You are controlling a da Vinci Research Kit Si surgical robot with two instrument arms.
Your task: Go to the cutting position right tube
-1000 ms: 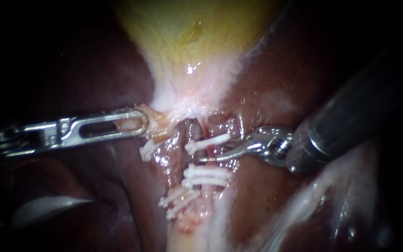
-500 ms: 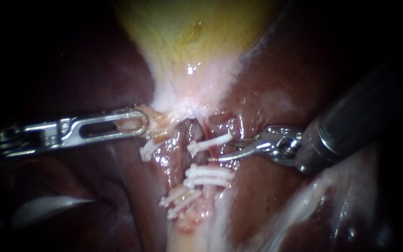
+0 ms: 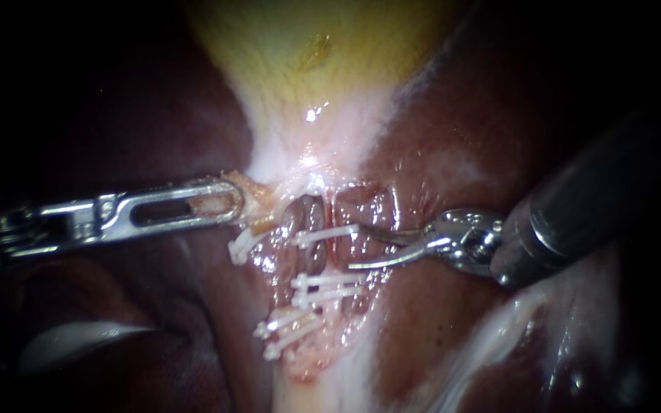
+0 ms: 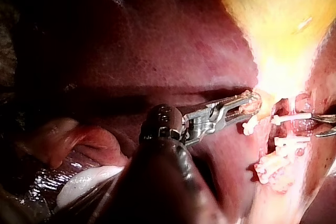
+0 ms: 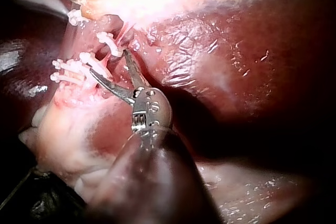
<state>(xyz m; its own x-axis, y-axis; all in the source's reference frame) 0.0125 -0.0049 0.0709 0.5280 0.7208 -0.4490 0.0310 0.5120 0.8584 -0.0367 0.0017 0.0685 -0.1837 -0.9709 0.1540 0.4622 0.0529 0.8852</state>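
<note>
Beside upper clip: right instrument spread wide; left instrument gripping tissue.

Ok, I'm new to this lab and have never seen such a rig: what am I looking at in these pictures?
This is a surgical robot at a bench. It works with two thin instruments on a pig's liver and the yellowish gallbladder.

The wide picture comes from the endoscope, close to the tissue. The other two come from cameras riding on each instrument's arm, so each shows its own instrument from behind.

The left instrument is clamped on a bit of pale tissue just below the gallbladder. The right instrument ends in two thin curved blades. They stand apart and hold nothing, with their tips near the tubes. Several white clips sit across those tubes.
</note>
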